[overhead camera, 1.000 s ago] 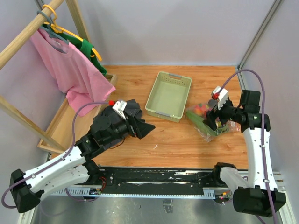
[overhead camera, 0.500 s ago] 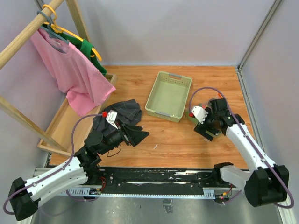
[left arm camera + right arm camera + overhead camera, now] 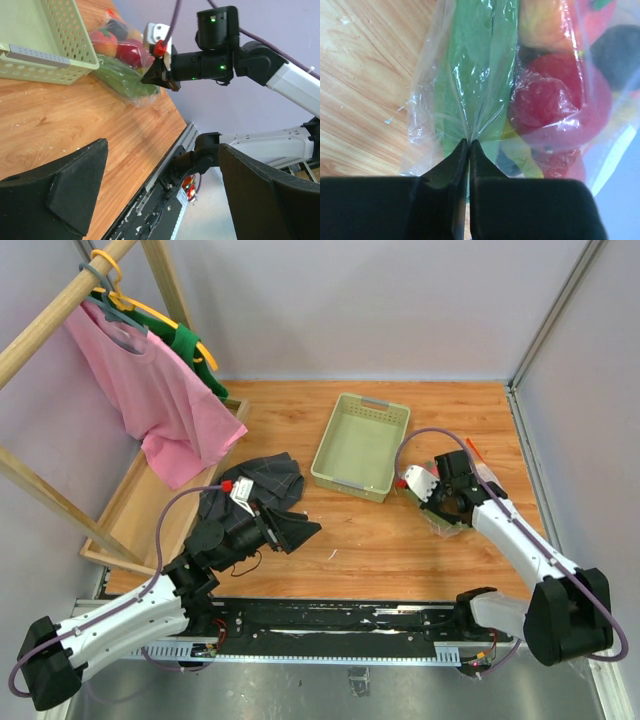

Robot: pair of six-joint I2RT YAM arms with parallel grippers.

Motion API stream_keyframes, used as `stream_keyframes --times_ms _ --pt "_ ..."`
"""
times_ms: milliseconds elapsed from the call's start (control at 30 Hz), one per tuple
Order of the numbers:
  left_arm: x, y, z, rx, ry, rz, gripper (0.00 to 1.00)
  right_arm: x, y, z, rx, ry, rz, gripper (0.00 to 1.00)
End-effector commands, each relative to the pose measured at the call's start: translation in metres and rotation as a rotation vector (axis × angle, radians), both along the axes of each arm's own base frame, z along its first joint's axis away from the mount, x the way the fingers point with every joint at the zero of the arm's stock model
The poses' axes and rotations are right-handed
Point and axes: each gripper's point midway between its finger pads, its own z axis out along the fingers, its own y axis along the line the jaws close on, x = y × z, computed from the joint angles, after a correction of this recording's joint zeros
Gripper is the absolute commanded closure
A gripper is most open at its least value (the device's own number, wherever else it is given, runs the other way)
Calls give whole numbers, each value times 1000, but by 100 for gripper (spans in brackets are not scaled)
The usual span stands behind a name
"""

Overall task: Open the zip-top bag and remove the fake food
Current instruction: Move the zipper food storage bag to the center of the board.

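Right gripper [image 3: 469, 144], gaping a second ago, now pinched on film fold of zip-top bag [image 3: 431, 102], seemingly away from zip: first hold, bag unopened. Bag lies right of tray [image 3: 345, 483], fake food [image 3: 550, 95] inside. Left gripper [image 3: 292, 530] hangs unclenched, near left.

At the tips of the right gripper [image 3: 469, 143]: a fold of the zip-top bag [image 3: 435, 100], lying on the table [image 3: 365, 75]. Inside the bag, just ahead of those tips: the fake food [image 3: 547, 95], long leafy piece nearest, round pieces beside and beyond it. Left of and behind this gripper, near it: the tray [image 3: 345, 483]. Well to the left: the left gripper [image 3: 297, 531], above the table. Behind that gripper: a crumpled garment [image 3: 268, 474]. Farther left and behind: a shirt [image 3: 150, 390] on a hanger.
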Motion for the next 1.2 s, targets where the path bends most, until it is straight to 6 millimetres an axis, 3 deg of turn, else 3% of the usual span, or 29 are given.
stream_keyframes --times_ms 0,267,400,500,567,667,733,833,967,1167 --pt "-2 -1 1 -10 -22 -11 5 -2 7 24 72 -79 2 99" --pt "-10 -3 2 -4 -46 -57 6 -18 42 86 316 -106 87 99" --pt "-12 -2 0 -10 -37 -58 6 -54 82 95 493 51 284 99" --pt "-13 -2 0 -17 -31 -60 7 -92 114 89 590 209 443 99" --pt "-13 -1 -1 -18 -29 -59 7 -106 127 83 606 269 506 88" --pt "-13 -1 0 -22 -27 -60 7 -106 136 89 633 277 527 47" --pt "-14 -2 1 -24 -27 -64 8 -102 131 100 619 248 514 30" --pt "-16 -3 1 -26 -24 -77 8 -76 109 116 666 142 364 17" --pt "-17 -4 -5 -19 -11 -87 9 -39 50 108 694 63 22 16" --pt "-22 -7 -13 1 3 -121 10 -33 -34 76 633 77 -236 15"
